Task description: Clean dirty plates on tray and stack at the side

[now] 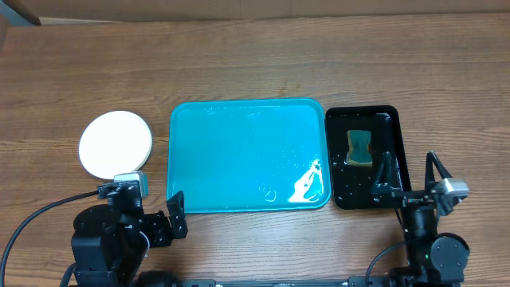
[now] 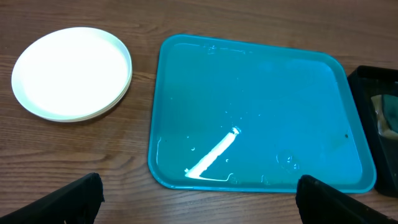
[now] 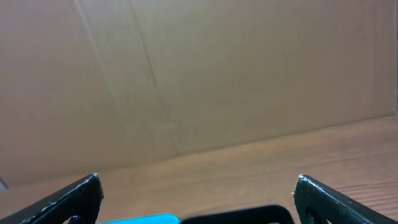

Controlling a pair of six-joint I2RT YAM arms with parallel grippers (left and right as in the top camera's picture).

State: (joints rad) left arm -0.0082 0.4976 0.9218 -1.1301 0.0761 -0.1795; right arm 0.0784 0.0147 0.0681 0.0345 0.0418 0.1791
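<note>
Ana: Fingertips first. What are the two grippers doing?

Ben: On the left gripper [image 2: 199, 178] the jaws are spread wide with nothing between them. The right gripper [image 3: 198, 178] is the same, wide apart and empty. Both hang at the near edge of the table [image 1: 255, 56].

Ana: And the plates?

Ben: I see the plates [image 2: 71, 71] in one pile on the wood, ahead of the left gripper and off to its left. They sit near the tray but are not touching it. The top one is white and looks spotless. Layered rims show at the pile's edge, but I cannot count them for sure.

Ana: The tray itself?

Ben: Ahead of the left gripper and to its right lies the tray [image 2: 249, 106]. There is no plate on it, only a film of water and some drops catching the light.

Ana: So how far along are we?

Ben: Finished, or nearly so, I'd judge. Nothing is left on the tray to wash, and the pile stands at the side. My one doubt is whether every plate is in that pile.

Ana: Where's the sponge?

Ben: Just ahead of the right gripper and a little to its left, the sponge [image 1: 360, 148] lies in a black tray [image 1: 347, 187]. That one sits just beside the turquoise one.

Ana: Surroundings?

Ben: It's a brown wood-grain tabletop, with a plain cardboard-coloured wall [image 3: 186, 74] beyond its far edge.
</note>
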